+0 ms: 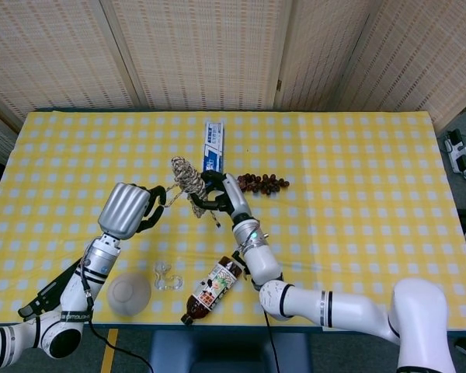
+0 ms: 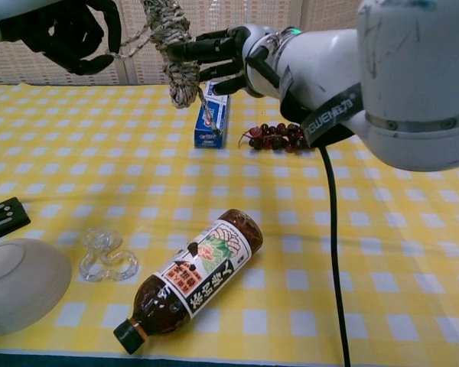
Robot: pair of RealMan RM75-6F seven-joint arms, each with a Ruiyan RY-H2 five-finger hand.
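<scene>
Nearest the robot, along the table's [image 1: 357, 233] front edge, lie one upturned bowl [image 1: 129, 294], one clear plastic piece [image 2: 105, 254] and one brown bottle [image 2: 190, 280] on its side, cap toward the robot.

Above them both arms are raised. The left hand [image 1: 144, 208] (its silver forearm casing angled up from the lower left) has its dark fingers curled, and a thin loop of the rope bundle [image 1: 188, 179] runs to its fingertips — pinched there, as the chest view shows. The right hand [image 1: 217, 194] reaches in from the right, fingers closed around the bundle's middle, so the one rope bundle hangs in the air between the two hands, its frayed tail dangling toward the cloth, above the table's middle and just in front of the toothpaste box [image 1: 213, 145].

Farther back lie one toothpaste box, lengthwise, and one bunch of grapes [image 1: 262, 183] just right of it.

The head view shows the whole yellow checked table; the chest view alone shows the bottle's label and the pinched loop close up.
</scene>
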